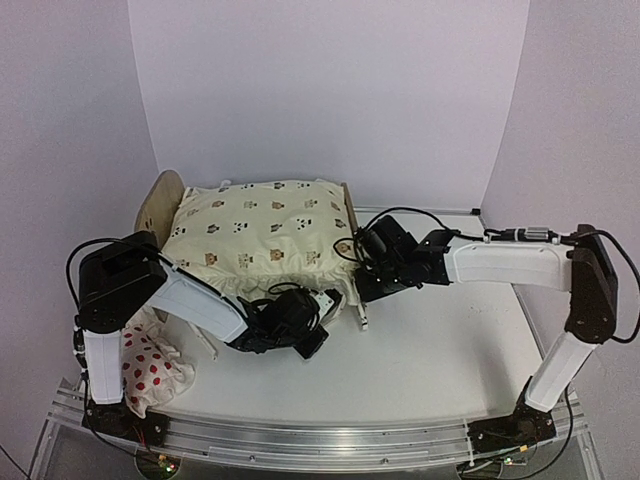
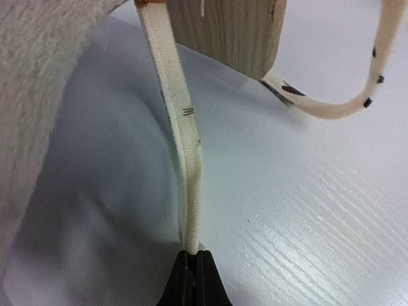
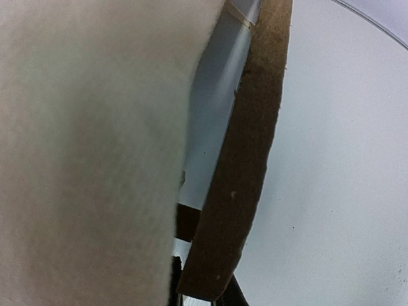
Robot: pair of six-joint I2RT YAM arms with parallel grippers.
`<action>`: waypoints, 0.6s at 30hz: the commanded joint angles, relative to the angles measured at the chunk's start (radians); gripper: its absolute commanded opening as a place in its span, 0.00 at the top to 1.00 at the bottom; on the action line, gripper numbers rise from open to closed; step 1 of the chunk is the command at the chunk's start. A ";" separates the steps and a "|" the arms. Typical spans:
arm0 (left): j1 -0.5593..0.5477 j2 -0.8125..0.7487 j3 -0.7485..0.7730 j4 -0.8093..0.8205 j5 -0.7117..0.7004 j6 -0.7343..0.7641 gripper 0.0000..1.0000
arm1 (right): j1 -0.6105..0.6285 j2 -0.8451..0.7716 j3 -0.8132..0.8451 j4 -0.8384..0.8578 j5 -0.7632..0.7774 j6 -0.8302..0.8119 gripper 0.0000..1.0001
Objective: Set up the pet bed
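The pet bed (image 1: 160, 203), a light-wood frame, stands at the middle left of the table, with the cream animal-print cushion (image 1: 262, 230) lying on it. At the bed's near corner, my left gripper (image 1: 318, 303) is shut on a cream tie (image 2: 190, 159) of the cushion. The tie runs taut from the black fingertips (image 2: 203, 271) of the left gripper (image 2: 193, 254) up past a wooden post (image 2: 229, 32). My right gripper (image 1: 357, 258) is at the footboard (image 3: 245, 172). Its jaws sit either side of the board's edge, beside the cushion (image 3: 89, 159).
A white pillow with red spots (image 1: 150, 365) lies at the near left by the left arm's base. A second loose tie (image 2: 331, 102) curls on the white table (image 1: 450, 350) beside the wooden post. Cables trail over the right arm.
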 commanded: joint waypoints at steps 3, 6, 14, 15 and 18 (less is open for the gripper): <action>0.006 -0.116 -0.046 -0.036 0.012 -0.046 1.00 | 0.012 0.050 0.146 0.191 -0.067 -0.009 1.00; 0.006 -0.142 -0.068 -0.033 0.039 -0.064 1.00 | 0.012 0.078 0.163 0.196 -0.067 -0.001 1.00; 0.003 -0.208 -0.126 -0.011 0.183 -0.119 1.00 | 0.012 0.133 0.171 0.206 -0.023 0.021 1.00; 0.002 -0.211 -0.133 -0.007 0.200 -0.125 1.00 | 0.012 0.136 0.169 0.205 -0.024 0.020 1.00; 0.001 -0.207 -0.153 0.000 0.220 -0.140 1.00 | 0.010 0.124 0.147 0.205 -0.037 0.013 0.89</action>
